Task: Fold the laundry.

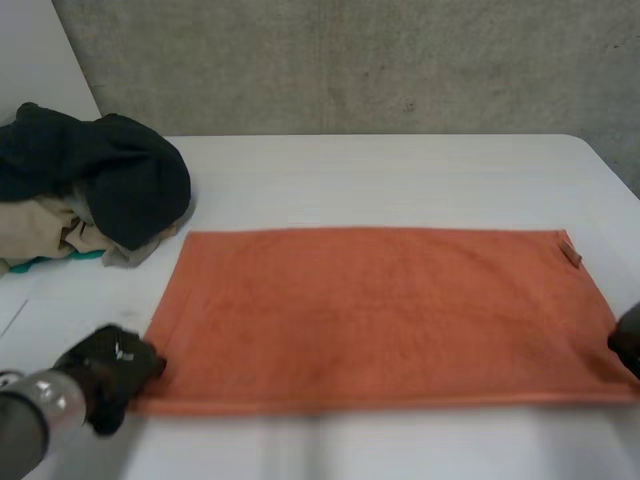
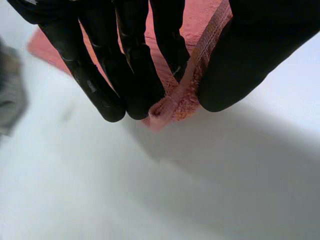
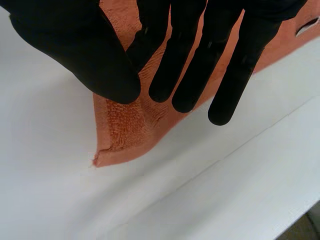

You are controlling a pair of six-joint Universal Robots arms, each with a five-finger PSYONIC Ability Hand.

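I see the orange towel (image 1: 380, 315) spread out over the white table (image 1: 400, 170), long side across, its near edge close to the robot. A pile of clothes (image 1: 100, 180) sits at the far left, just off the towel's far left corner.

My left arm comes in low from the near left, and the left hand (image 1: 108, 372) is on the towel's near left corner. In the left wrist view its fingers (image 2: 127, 75) are nearly straight and pressed toward the thumb (image 2: 240, 65), with the corner bunched up between them, so this hand is pinching the towel.

My right hand (image 1: 628, 342) is at the towel's right edge, by the near right corner. In the right wrist view its fingers (image 3: 200, 65) are straight and spread over the cloth, with the thumb (image 3: 85, 55) set apart from them. I cannot tell whether the fingertips touch the cloth. The corner hangs above the table past the fingertips, creased beside the thumb.
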